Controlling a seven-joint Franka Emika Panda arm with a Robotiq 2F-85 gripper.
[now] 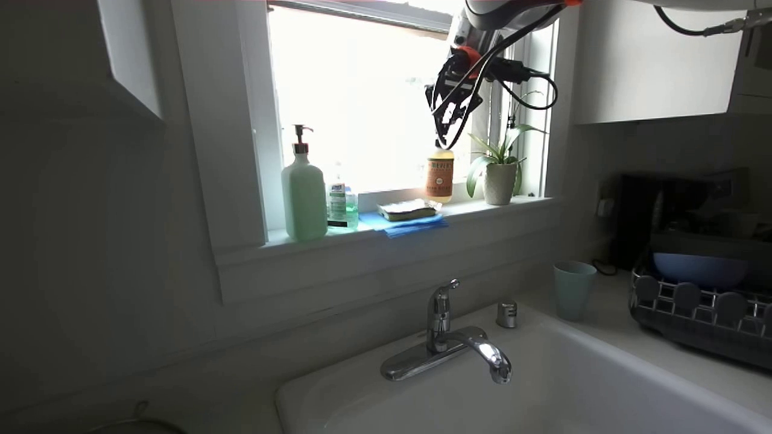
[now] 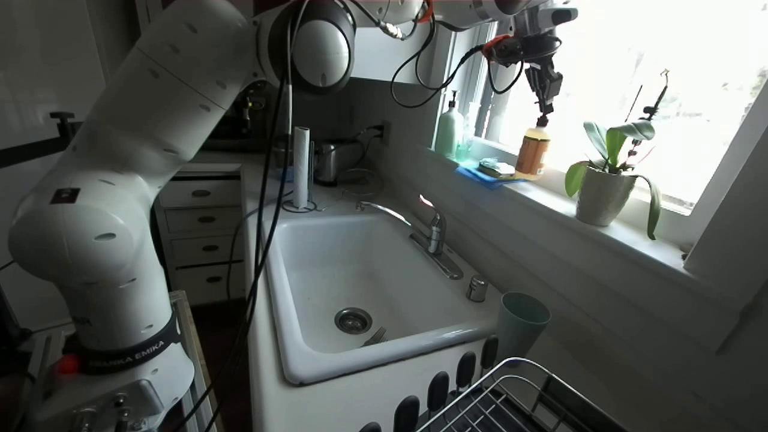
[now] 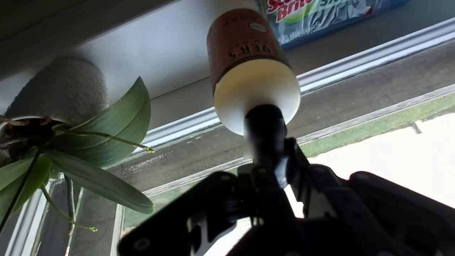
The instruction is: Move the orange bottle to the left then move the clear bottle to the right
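Observation:
The orange bottle (image 1: pixel 439 175), with its orange label and dark cap, is at the window sill in both exterior views (image 2: pixel 533 153). It leans slightly; I cannot tell whether its base touches the sill. My gripper (image 1: pixel 443 136) is above it, also in an exterior view (image 2: pixel 544 114), with its fingers shut around the dark cap. In the wrist view the fingers (image 3: pixel 273 149) meet at the cap, and the bottle's pale shoulder and label (image 3: pixel 245 42) show beyond. The clear bottle (image 1: pixel 338 205), see-through with a greenish tint and white label, stands beside the pump dispenser, partly hidden in an exterior view (image 2: pixel 466 144).
A tall pale-green pump dispenser (image 1: pixel 305 199) stands at one end of the sill (image 1: pixel 464 208). A wrapped sponge (image 1: pixel 409 209) lies on a blue cloth (image 1: pixel 416 226) between the bottles. A potted orchid (image 1: pixel 499 182) stands close to the orange bottle. The window is behind; faucet (image 1: pixel 440 319) and sink lie below.

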